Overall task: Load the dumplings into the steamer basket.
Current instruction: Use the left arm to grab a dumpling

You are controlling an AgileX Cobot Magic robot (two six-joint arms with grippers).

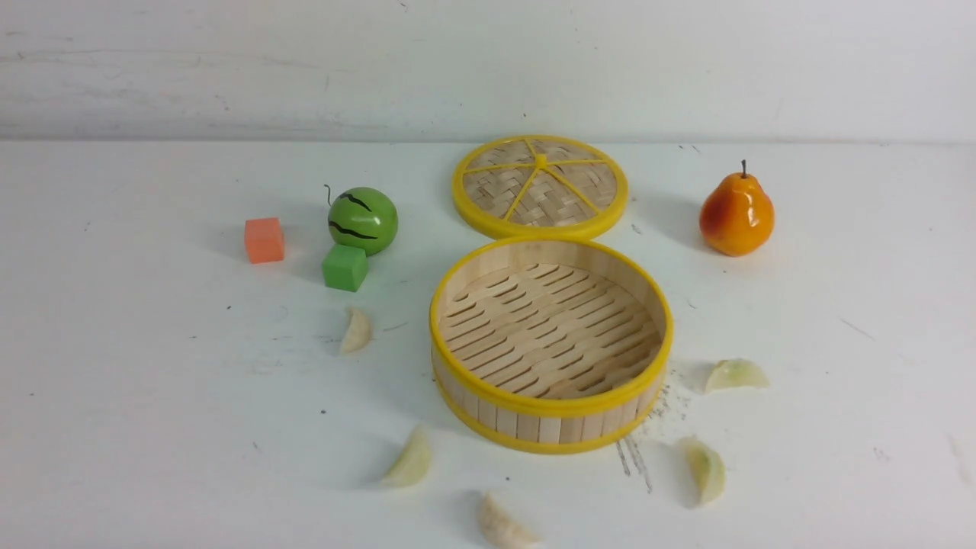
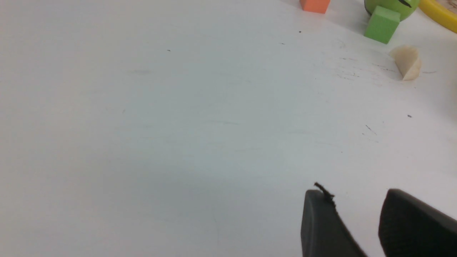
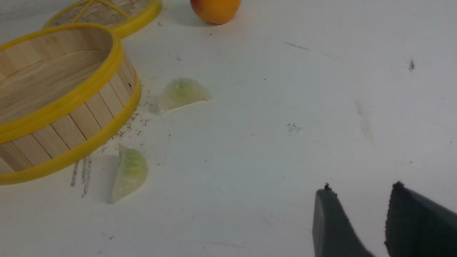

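The steamer basket point(image 1: 550, 347) stands empty at the table's middle; it also shows in the right wrist view point(image 3: 64, 103). Several dumplings lie around it on the table: one to its left point(image 1: 356, 331), one front left point(image 1: 410, 459), one at the front edge point(image 1: 503, 524), one front right point(image 1: 705, 470), one to its right point(image 1: 735, 375). My left gripper point(image 2: 357, 196) is open and empty, well short of the left dumpling point(image 2: 407, 62). My right gripper point(image 3: 360, 191) is open and empty, away from two dumplings point(image 3: 130, 172) point(image 3: 182, 92). Neither gripper shows in the front view.
The flat woven lid point(image 1: 540, 185) lies behind the basket. A green watermelon toy point(image 1: 363, 220), a green cube point(image 1: 345, 267) and an orange cube point(image 1: 264, 240) sit at the back left. An orange pear point(image 1: 736, 213) stands at the back right.
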